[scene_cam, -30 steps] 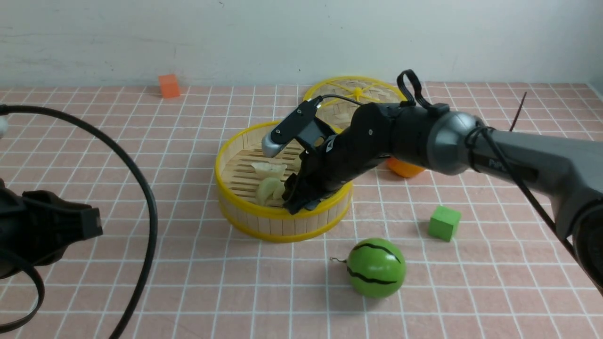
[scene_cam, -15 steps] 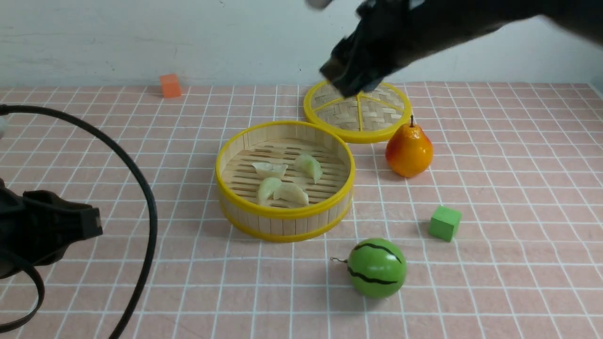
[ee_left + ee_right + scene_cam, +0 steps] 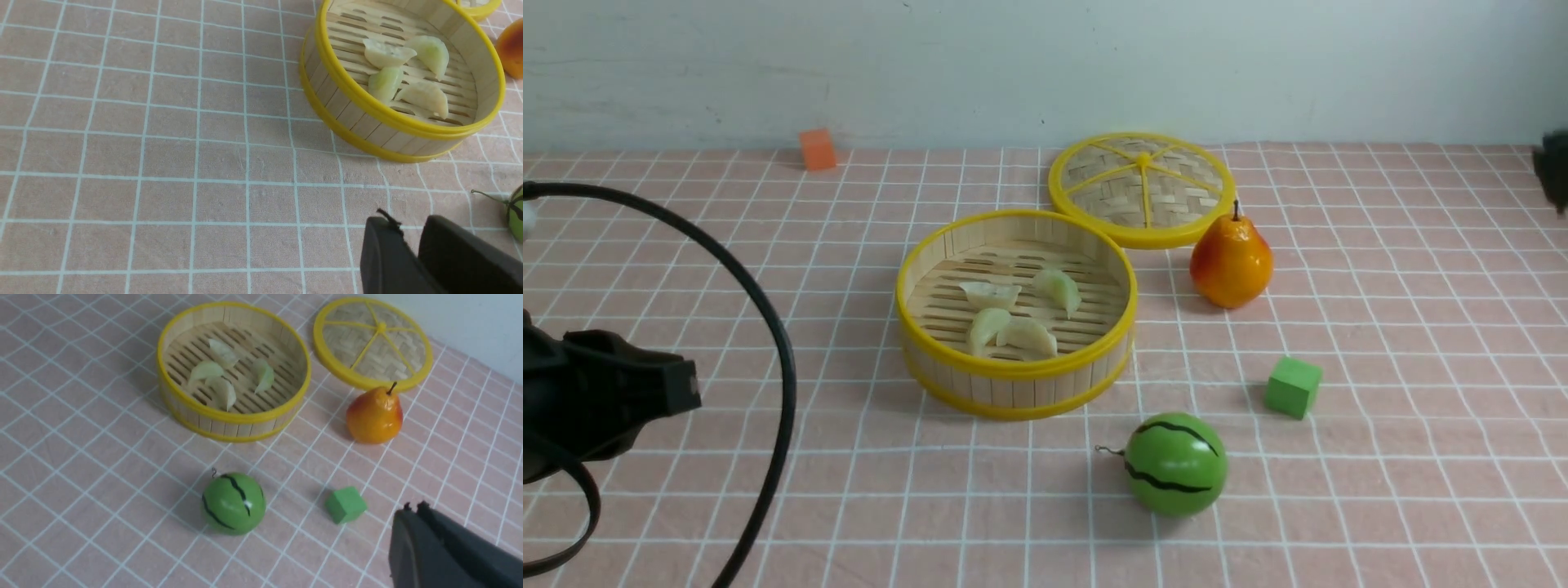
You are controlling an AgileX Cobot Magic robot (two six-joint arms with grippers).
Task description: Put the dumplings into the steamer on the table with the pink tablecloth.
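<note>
Several pale dumplings (image 3: 1013, 314) lie on the slatted floor of the round steamer (image 3: 1013, 371), which stands mid-table on the pink tablecloth (image 3: 768, 286). The left wrist view shows the same dumplings (image 3: 408, 77) inside the steamer (image 3: 355, 118). My left gripper (image 3: 410, 226) hovers over bare cloth short of it, jaws slightly apart with nothing between them. My right gripper (image 3: 412, 506) is shut and empty above the cloth, well away from the steamer (image 3: 229, 424) and the dumplings (image 3: 229, 375). In the front view only a dark bit of the right arm (image 3: 1553, 175) shows, at the right edge.
A woven yellow-spoked lid (image 3: 1141, 188) lies behind the steamer, with a pear (image 3: 1231, 263) beside it. A green cube (image 3: 1293, 386) and a toy watermelon (image 3: 1175, 464) sit nearer. An orange cube (image 3: 816, 149) is by the wall. My left arm (image 3: 605, 392) and its cable (image 3: 776, 343) fill the left.
My right gripper rose out of the steamer, swung off to the right edge and shut on nothing. The dumplings it hid now show in the steamer. The left arm stayed put.
</note>
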